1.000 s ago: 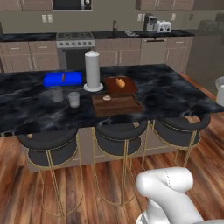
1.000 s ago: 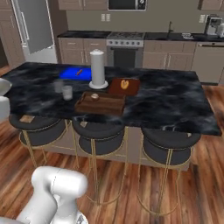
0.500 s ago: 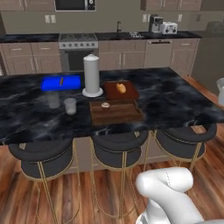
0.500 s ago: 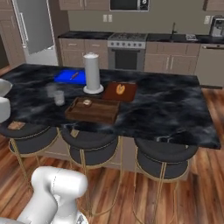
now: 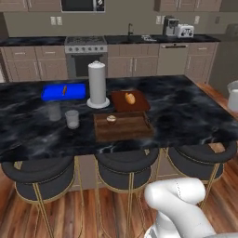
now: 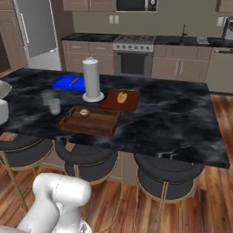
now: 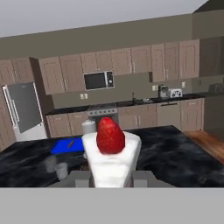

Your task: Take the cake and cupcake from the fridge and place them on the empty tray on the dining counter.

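In the hand view my gripper [image 7: 111, 178] is shut on the cake [image 7: 111, 153], a white wedge with a red berry on top, held up in front of the camera. The cupcake [image 5: 111, 119] [image 6: 83, 112], small and brown, sits at the back of the dark wooden tray [image 5: 123, 136] [image 6: 86, 129]. That tray lies near the front edge of the dining counter [image 5: 186, 111] [image 6: 173, 118]. The fridge [image 6: 34, 32] [image 7: 22, 107] stands at the far left of the kitchen.
Behind the tray are a reddish board with bread [image 5: 130, 100], a white paper towel roll [image 5: 97, 83] and a blue tray [image 5: 64, 91]. Two glasses [image 5: 72, 119] stand left of the tray. Black stools [image 5: 125, 162] line the counter's near side.
The whole picture has shifted: the base has driven a little closer to the dining counter. Nothing on the counter has moved, and the cake stays in the gripper.
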You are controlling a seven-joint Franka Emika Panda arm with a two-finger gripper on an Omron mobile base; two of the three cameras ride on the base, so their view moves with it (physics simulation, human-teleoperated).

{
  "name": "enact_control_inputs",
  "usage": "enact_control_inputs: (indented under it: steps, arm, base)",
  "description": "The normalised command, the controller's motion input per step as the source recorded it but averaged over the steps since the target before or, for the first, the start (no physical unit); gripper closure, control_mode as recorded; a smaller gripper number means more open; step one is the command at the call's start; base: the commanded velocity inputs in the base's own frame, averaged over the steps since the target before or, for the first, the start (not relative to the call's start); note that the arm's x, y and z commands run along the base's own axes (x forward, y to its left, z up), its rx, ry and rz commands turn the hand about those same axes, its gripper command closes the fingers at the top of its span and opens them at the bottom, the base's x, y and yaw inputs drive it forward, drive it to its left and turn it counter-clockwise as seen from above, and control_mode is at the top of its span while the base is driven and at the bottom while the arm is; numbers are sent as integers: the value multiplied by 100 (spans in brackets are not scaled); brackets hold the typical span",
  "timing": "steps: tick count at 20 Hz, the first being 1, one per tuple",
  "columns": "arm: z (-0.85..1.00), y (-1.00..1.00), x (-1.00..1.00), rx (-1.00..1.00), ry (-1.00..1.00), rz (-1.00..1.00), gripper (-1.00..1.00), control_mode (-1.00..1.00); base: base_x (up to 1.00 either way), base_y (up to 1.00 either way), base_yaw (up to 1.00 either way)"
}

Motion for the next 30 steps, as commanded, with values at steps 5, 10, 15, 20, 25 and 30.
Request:
enact_control_inputs:
  steps: [5, 10, 15, 20, 25, 30]
  arm:
    - [0, 0, 0, 0, 0, 0, 100, 100]
    - [0, 0, 0, 0, 0, 0, 100, 100]
    - [0, 0, 0, 0, 0, 0, 100, 100]
    - [0, 0, 0, 0, 0, 0, 100, 100]
    - [0, 0, 0, 0, 0, 0, 100, 100]
    - [0, 0, 0, 0, 0, 0, 100, 100]
  base:
    - [17, -28, 18]
    - [30, -19, 23]
    - [75, -48, 21]
    - [81, -65, 23]
    - [65, -67, 27]
    - [56, -52, 28]
